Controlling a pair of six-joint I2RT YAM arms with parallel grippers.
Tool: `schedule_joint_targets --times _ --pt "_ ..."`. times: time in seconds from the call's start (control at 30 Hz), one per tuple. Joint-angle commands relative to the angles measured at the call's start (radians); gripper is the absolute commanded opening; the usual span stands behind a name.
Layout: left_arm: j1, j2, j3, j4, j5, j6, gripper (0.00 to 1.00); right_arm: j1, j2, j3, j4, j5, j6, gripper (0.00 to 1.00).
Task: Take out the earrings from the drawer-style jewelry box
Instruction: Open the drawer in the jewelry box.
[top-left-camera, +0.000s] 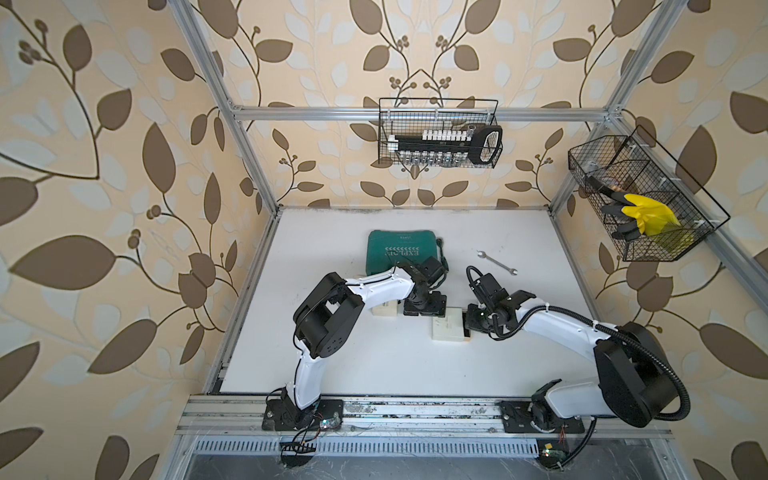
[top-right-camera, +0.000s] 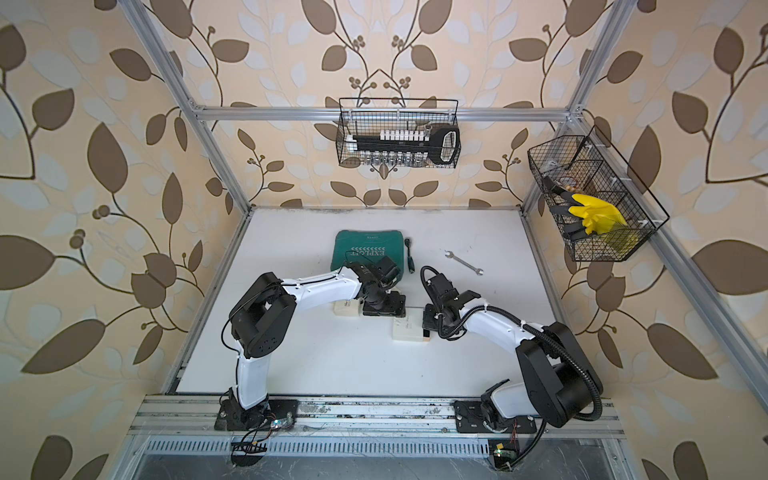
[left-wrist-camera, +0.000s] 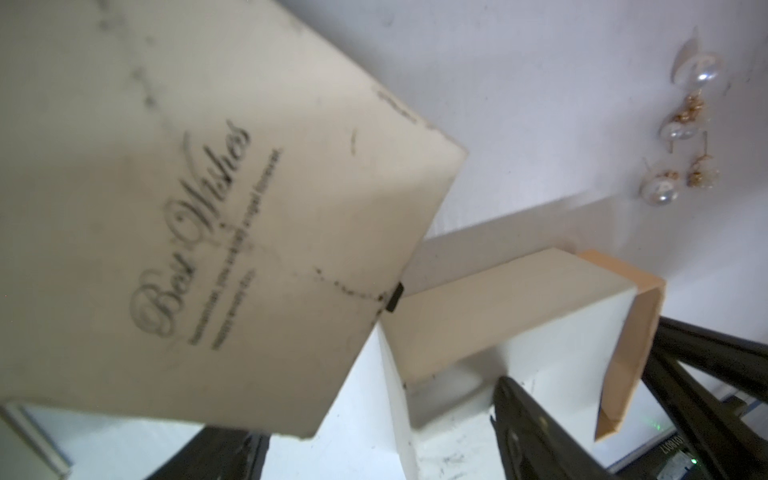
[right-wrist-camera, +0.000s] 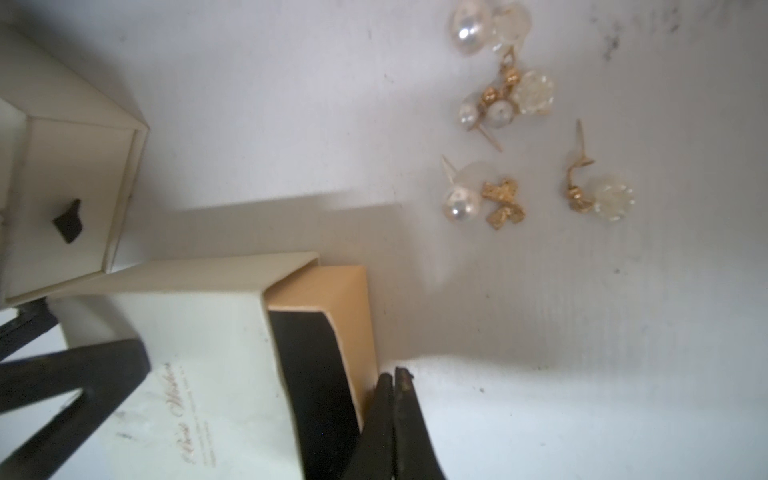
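Several pearl-and-gold earrings (right-wrist-camera: 519, 124) lie loose on the white table, also seen in the left wrist view (left-wrist-camera: 673, 137). A cream jewelry box (top-left-camera: 446, 328) has its peach drawer (right-wrist-camera: 332, 291) slid partly out, and the black inside that shows is bare. My right gripper (right-wrist-camera: 394, 374) is shut, its tips against the drawer's outer end. A second cream box (top-left-camera: 384, 309) printed "Best Wishes" (left-wrist-camera: 187, 208) lies beside it. My left gripper (left-wrist-camera: 374, 415) stands open across the gap between the boxes. One of its fingers (left-wrist-camera: 532, 428) is over the first box's top, the other is partly hidden.
A green tool case (top-left-camera: 401, 251) lies behind the left arm and a silver wrench (top-left-camera: 496, 262) at the back right. A wire basket (top-left-camera: 440, 133) with a socket set hangs on the back wall. Another basket (top-left-camera: 702, 216), on the right wall, holds a yellow glove.
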Motion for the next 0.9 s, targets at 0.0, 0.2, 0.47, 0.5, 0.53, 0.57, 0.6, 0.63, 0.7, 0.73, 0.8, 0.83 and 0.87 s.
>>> schedule_joint_targets --times 0.0,0.2,0.47,0.5,0.53,0.57,0.6,0.63,0.7,0.73,0.8,0.83,0.87 --pt "0.028 0.096 -0.077 -0.210 -0.239 0.031 0.83 -0.031 -0.015 -0.032 -0.169 0.115 0.007 0.00" --pt "0.029 0.083 -0.087 -0.168 -0.184 0.037 0.83 -0.033 -0.068 -0.055 -0.105 0.069 -0.007 0.00" --pt "0.029 0.094 -0.075 -0.183 -0.200 0.044 0.83 -0.040 -0.063 -0.047 -0.166 0.140 -0.004 0.00" --pt "0.029 0.094 -0.073 -0.183 -0.200 0.045 0.83 -0.040 -0.057 -0.048 -0.170 0.142 -0.001 0.00" --pt "0.028 0.095 -0.071 -0.184 -0.198 0.044 0.83 -0.040 -0.049 -0.048 -0.166 0.136 -0.003 0.00" --pt "0.028 0.096 -0.070 -0.184 -0.194 0.045 0.83 -0.040 -0.044 -0.050 -0.159 0.124 -0.007 0.00" --pt "0.029 0.094 -0.069 -0.179 -0.182 0.047 0.83 -0.041 -0.042 -0.053 -0.148 0.111 -0.010 0.00" --pt "0.029 0.086 -0.072 -0.162 -0.151 0.058 0.83 -0.041 -0.044 -0.060 -0.130 0.091 -0.013 0.00" --pt "0.029 0.053 -0.096 -0.069 0.025 0.108 0.83 -0.040 -0.054 -0.072 -0.090 0.054 -0.018 0.00" --pt "0.028 0.029 -0.118 0.003 0.149 0.117 0.85 -0.040 -0.060 -0.075 -0.075 0.036 -0.020 0.00" --pt "0.029 -0.009 -0.156 0.124 0.317 0.086 0.87 -0.040 -0.057 -0.073 -0.055 0.006 -0.034 0.00" --pt "0.028 -0.021 -0.167 0.169 0.367 0.071 0.88 -0.040 -0.052 -0.073 -0.050 -0.005 -0.040 0.00" --pt "0.028 -0.026 -0.166 0.185 0.394 0.070 0.88 -0.039 -0.046 -0.071 -0.046 -0.016 -0.045 0.00"
